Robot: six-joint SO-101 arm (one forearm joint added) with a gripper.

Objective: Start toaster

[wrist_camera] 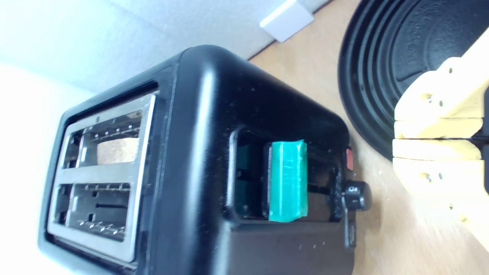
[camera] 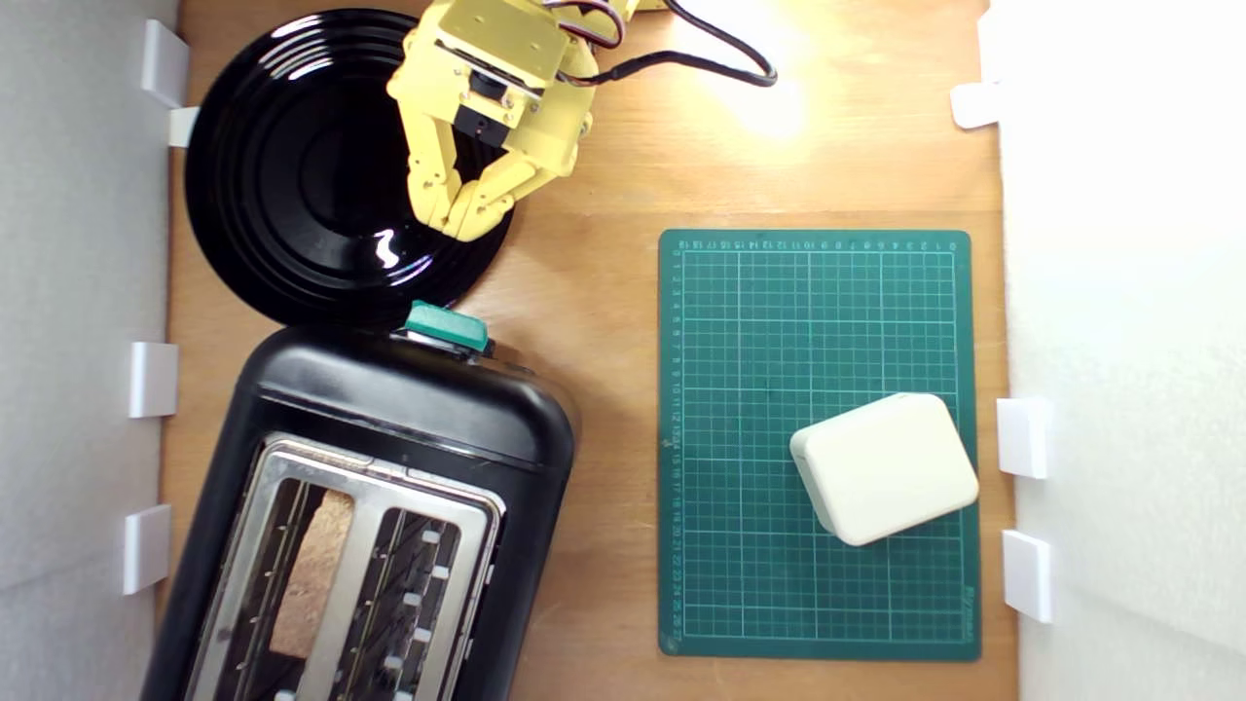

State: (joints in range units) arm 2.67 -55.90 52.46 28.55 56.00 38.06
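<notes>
In the exterior view, the toaster sits at the lower left of the wooden table, its black body angled and running out of the bottom edge. Its silver top plate shows two slots, and a slice of bread stands in the slot nearer the exterior view's left. The teal lever knob sticks out from the toaster's far end, just beside the rim of the glossy black plate. The yellow gripper hangs over that plate's right part, fingers pressed together at the tips — apart from the knob, with a strip of plate between them. A black cable loops away from the arm. On the exterior view's right lies a green cutting mat, and a cream rounded box rests on its lower right part.

In the wrist view, the toaster fills the middle, the lever knob sitting in its slot on the end face, with a small black dial and a red button beside it. The gripper shows its fingers closed flat against each other — clear of the toaster, next to the plate.
</notes>
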